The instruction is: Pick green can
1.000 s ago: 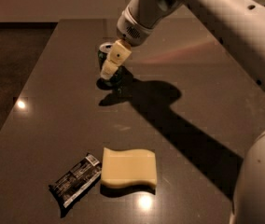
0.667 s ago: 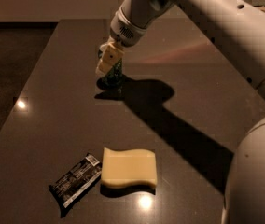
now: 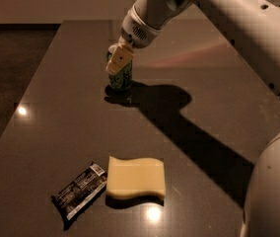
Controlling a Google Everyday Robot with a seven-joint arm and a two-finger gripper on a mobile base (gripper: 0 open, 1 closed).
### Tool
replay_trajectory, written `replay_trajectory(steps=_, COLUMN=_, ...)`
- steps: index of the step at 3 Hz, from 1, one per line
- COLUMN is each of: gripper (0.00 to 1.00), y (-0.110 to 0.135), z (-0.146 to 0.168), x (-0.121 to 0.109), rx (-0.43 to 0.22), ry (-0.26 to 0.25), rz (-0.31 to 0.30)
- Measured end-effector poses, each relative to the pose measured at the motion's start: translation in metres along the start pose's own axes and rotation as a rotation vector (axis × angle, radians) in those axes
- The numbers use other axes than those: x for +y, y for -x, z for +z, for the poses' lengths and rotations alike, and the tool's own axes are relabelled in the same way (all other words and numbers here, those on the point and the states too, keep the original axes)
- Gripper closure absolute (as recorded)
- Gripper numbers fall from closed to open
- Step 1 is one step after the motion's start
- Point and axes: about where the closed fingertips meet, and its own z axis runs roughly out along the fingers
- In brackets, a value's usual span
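My cream gripper [image 3: 116, 64] sits at the top of the small green cylindrical drink can [image 3: 123, 79], which stands upright on the dark tabletop [image 3: 56, 132]. I cannot tell whether my grip has closed. This looks like the grasp step; next I would need a firm squeeze, then a straight lift.

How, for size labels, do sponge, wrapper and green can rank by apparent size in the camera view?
1. Yellow sponge
2. Dark wrapper
3. Green can, unsure: farther away, partly covered by the gripper at its top.
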Motion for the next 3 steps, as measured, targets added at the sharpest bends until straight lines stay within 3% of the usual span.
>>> replay_trajectory(steps=1, gripper=0.95, y=0.001, z=-0.042, x=0.004, rx=-0.042, ry=-0.023, rz=-0.015)
replay_trajectory(steps=2, gripper=1.00, y=0.008, z=-0.104, x=0.023, rx=-0.107, ry=-0.032, rz=-0.081)
replay_trajectory(steps=3, gripper=1.00, y=0.008, z=-0.105, x=0.023, rx=-0.108, ry=-0.031, rz=-0.082)
